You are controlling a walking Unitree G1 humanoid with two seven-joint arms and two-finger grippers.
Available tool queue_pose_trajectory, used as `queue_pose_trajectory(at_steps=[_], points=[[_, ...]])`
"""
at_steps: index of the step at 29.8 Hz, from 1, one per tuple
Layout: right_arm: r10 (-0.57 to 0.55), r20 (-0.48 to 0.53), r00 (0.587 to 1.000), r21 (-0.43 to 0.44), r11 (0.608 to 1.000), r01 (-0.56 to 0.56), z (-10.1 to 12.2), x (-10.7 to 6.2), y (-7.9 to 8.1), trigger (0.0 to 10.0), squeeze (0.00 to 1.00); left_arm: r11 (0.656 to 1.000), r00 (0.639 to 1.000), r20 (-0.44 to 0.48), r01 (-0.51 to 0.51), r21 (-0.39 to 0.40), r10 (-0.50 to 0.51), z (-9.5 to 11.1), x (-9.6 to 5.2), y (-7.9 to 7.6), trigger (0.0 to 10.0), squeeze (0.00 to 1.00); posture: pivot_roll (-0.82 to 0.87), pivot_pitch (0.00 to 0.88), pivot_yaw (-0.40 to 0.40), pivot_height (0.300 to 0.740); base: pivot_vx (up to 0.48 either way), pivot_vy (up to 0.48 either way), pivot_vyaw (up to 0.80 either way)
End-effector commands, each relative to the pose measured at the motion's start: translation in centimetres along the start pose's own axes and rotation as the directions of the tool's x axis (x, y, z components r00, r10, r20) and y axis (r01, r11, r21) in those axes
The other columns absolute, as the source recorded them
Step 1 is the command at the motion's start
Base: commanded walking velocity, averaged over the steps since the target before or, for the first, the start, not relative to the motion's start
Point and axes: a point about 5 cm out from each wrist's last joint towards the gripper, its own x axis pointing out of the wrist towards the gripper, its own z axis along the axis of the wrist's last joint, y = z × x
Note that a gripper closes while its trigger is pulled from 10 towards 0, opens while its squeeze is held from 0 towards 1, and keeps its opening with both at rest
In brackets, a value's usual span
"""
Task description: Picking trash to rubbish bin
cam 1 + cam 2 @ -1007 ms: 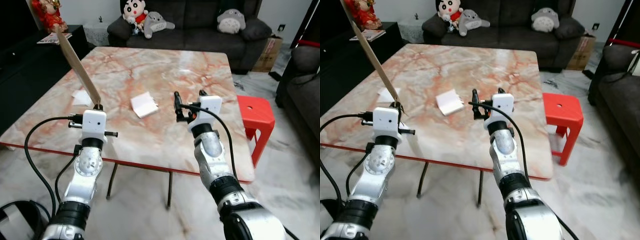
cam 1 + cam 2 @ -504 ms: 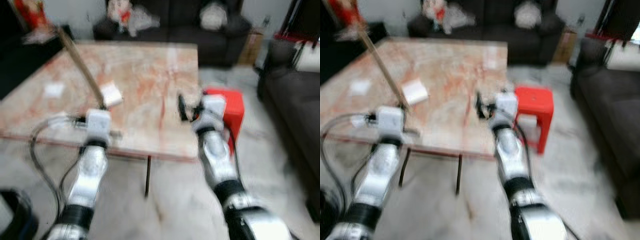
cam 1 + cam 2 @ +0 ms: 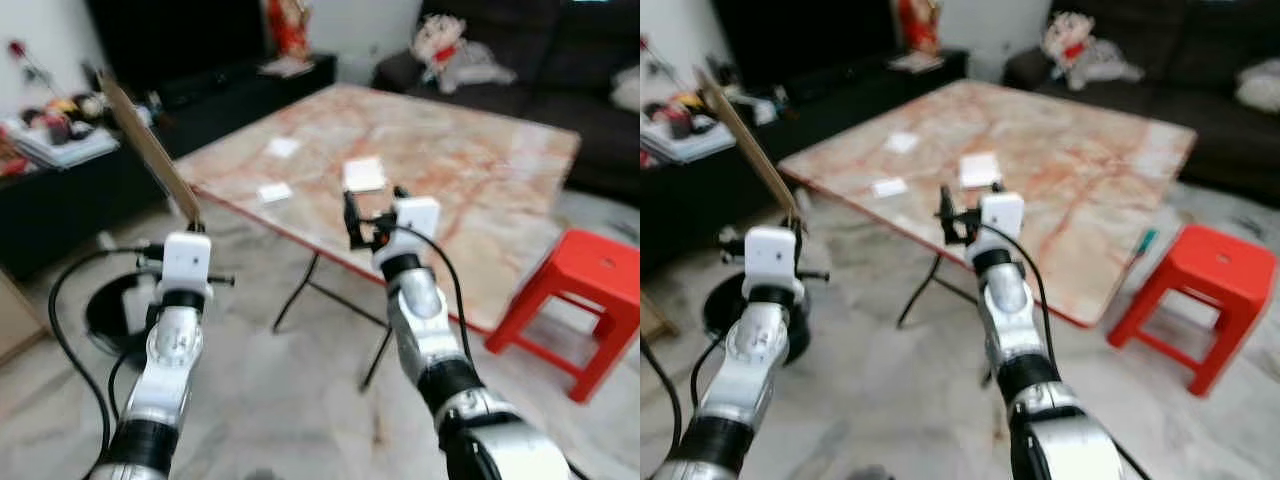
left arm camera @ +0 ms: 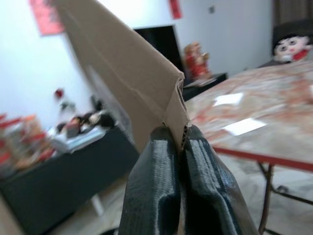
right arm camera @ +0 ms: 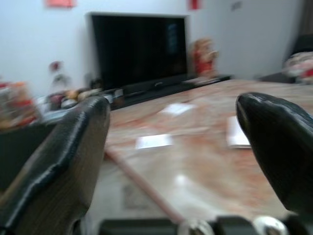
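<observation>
Brown cardboard (image 3: pixel 150 152) sticks up from the left gripper (image 4: pixel 177 147), pinched tight between its fingers. The right gripper (image 3: pixel 372 213) is wide open and holds nothing. Papers (image 3: pixel 364 175) lie on the table (image 3: pixel 480 180) ahead. A red stool (image 3: pixel 585 300) stands beside it.

A pink-veined marble table (image 3: pixel 470 170) is flanked by a red plastic stool (image 3: pixel 585 300); a dark sofa (image 3: pixel 540 40) is seen behind.
</observation>
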Motion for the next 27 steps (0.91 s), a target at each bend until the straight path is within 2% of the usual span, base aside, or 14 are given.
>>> queue_pose_trajectory(at_steps=[1, 27], points=[[0.011, 0.008, 1.000, -0.001, 1.000, -0.011, 0.31, 0.22, 0.17, 10.0, 0.00, 1.000, 1.000, 0.029, -0.008, 0.003, 0.008, 0.67, 0.47, 0.25, 10.0, 0.00, 0.00, 0.000, 0.007, 0.740, 0.000, 0.000, 0.80], [0.050, -0.007, 0.999, -0.001, 0.999, -0.050, 0.00, 0.09, 0.69, 10.0, 0.00, 1.000, 1.000, 0.021, -0.019, -0.007, 0.019, 0.52, 0.37, 0.52, 10.0, 0.00, 0.01, 0.001, 0.000, 0.740, 0.000, 0.000, 0.80]])
